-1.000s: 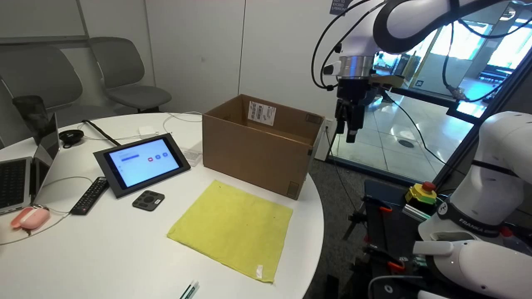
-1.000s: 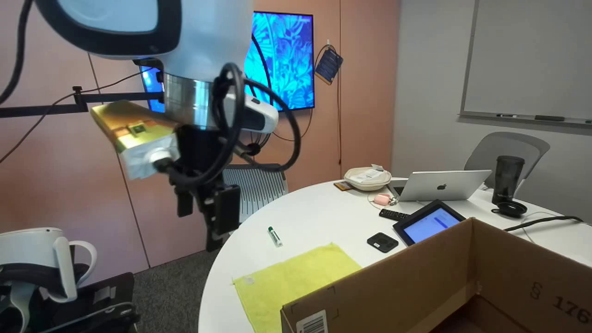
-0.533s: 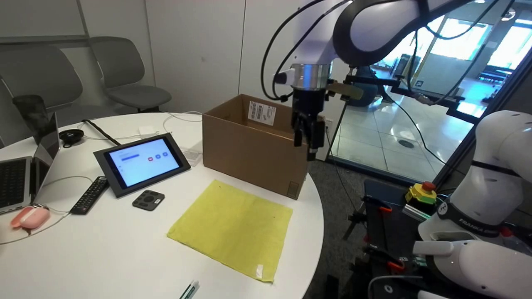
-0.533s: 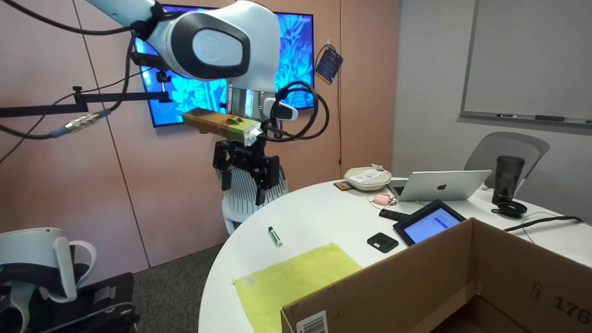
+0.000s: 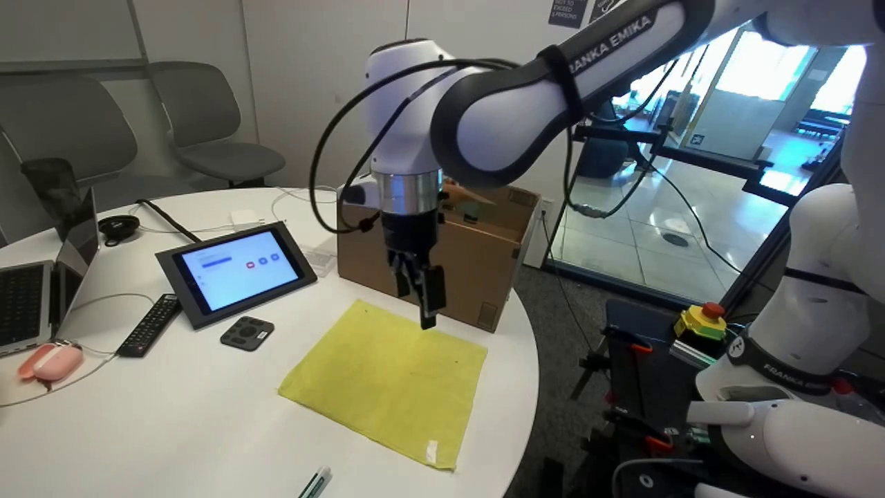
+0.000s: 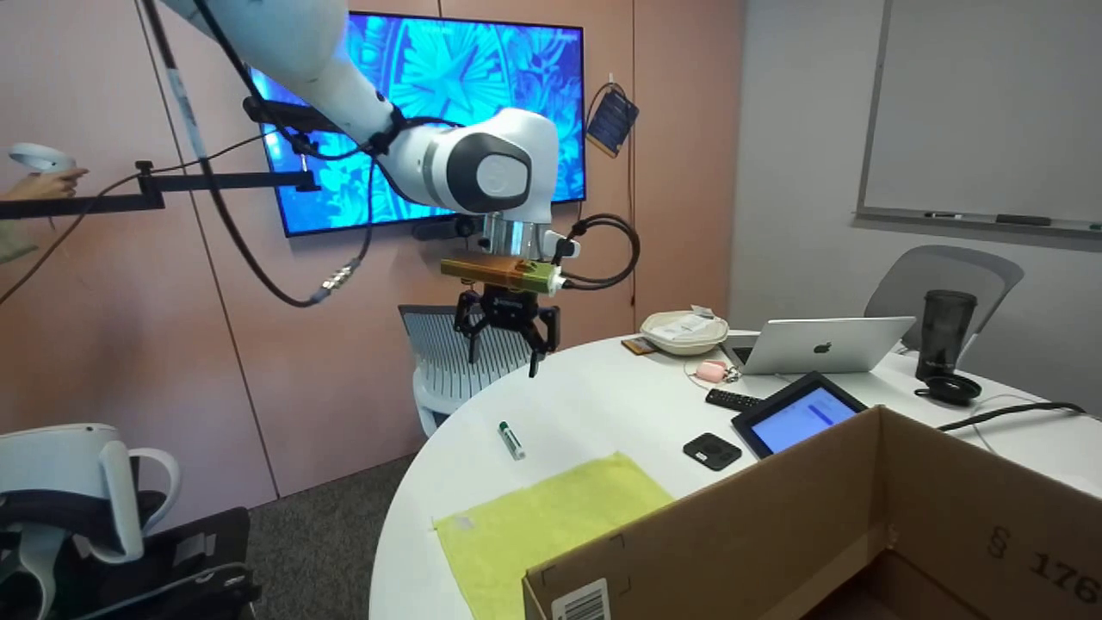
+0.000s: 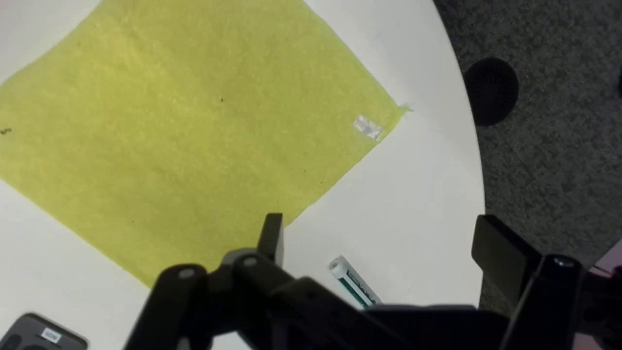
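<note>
fingers [image 7: 503,257] spread, holding nothing, above round white desk [image 7: 418,184]. white-and-green cylindrical plastic marker [image 7: 357,283], lower centre of wrist view: may roll if nudged. square yellow fabric cloth [image 7: 194,112], upper left: could bunch if fingers drag low. rectangular brown cardboard box [image 5: 477,270], mid-frame in an exterior view: wide swing could clip it.

In an exterior view, swings the black, jointed 2-finger gripper [image 5: 416,308] leftward and lower, from right of the open brown cardboard box [image 5: 477,277] to in front of it. In an exterior view, recedes, uncovering more of the wide, blue-lit wall screen [image 6: 456,77]. Newly shows, at left, a bare hand [image 6: 55,183] holding a rounded white controller [image 6: 41,158].
</note>
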`<action>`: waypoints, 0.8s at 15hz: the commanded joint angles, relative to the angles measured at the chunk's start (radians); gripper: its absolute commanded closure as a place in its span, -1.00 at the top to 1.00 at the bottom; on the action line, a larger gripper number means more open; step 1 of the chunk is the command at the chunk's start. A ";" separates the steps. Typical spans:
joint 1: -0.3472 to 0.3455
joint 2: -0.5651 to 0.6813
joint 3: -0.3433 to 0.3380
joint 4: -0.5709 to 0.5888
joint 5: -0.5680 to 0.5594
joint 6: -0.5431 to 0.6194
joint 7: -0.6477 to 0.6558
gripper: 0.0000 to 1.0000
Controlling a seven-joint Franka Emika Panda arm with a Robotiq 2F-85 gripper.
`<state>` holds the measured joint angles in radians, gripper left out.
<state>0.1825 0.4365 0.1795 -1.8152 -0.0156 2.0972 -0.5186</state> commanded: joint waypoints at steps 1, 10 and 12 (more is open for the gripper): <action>0.037 0.208 0.039 0.250 -0.089 -0.033 -0.034 1.00; 0.180 0.583 0.078 0.685 -0.201 -0.042 -0.126 1.00; 0.206 0.657 0.078 0.768 -0.196 -0.054 -0.156 1.00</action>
<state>0.3603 0.9625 0.2442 -1.2364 -0.1956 2.0939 -0.6187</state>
